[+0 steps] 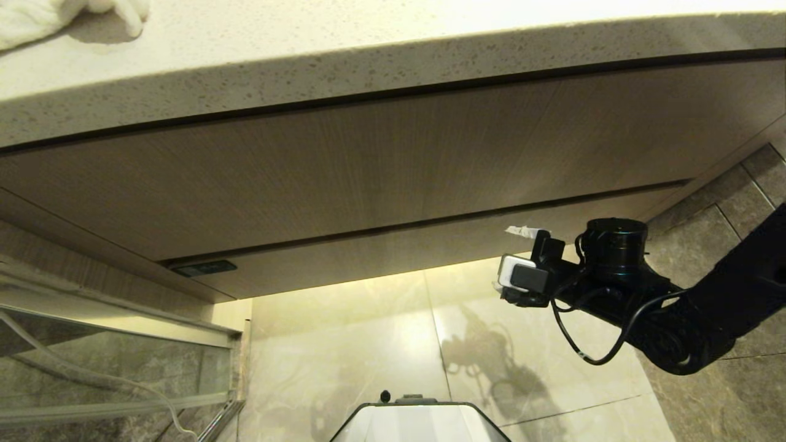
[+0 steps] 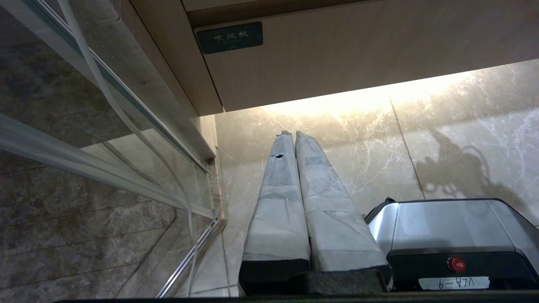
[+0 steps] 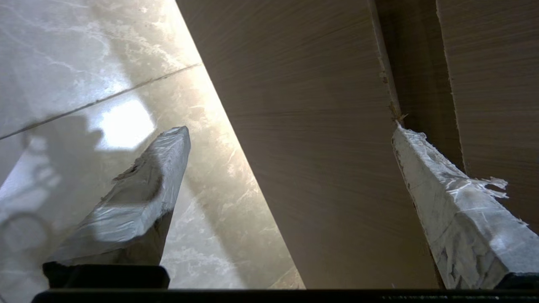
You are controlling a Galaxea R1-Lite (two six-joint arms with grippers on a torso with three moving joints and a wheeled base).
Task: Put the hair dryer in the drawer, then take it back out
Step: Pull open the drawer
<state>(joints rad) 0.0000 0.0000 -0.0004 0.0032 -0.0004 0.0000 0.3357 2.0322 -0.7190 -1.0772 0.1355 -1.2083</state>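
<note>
The hair dryer is out of view. The drawer [image 1: 381,258] is shut; its low wood-grain front runs under the taller panel [image 1: 368,172], and it also shows in the left wrist view [image 2: 358,54] and the right wrist view [image 3: 316,147]. My right gripper [image 1: 513,261] is open at the right part of that front. In its own view the right gripper [image 3: 290,130] spans the front's height. One taped finger [image 3: 442,189] reaches the dark seam above it. The other finger [image 3: 139,189] hangs below the bottom edge, over the floor. My left gripper [image 2: 292,134] is shut on nothing and slants down over the floor.
A speckled stone countertop [image 1: 393,55] juts out above, with a white towel [image 1: 61,18] on its far left. A glass panel with a metal frame [image 1: 92,344] stands at the left. A dark label plate [image 1: 202,267] marks the drawer's left end. My base [image 1: 417,423] sits below on the marble floor.
</note>
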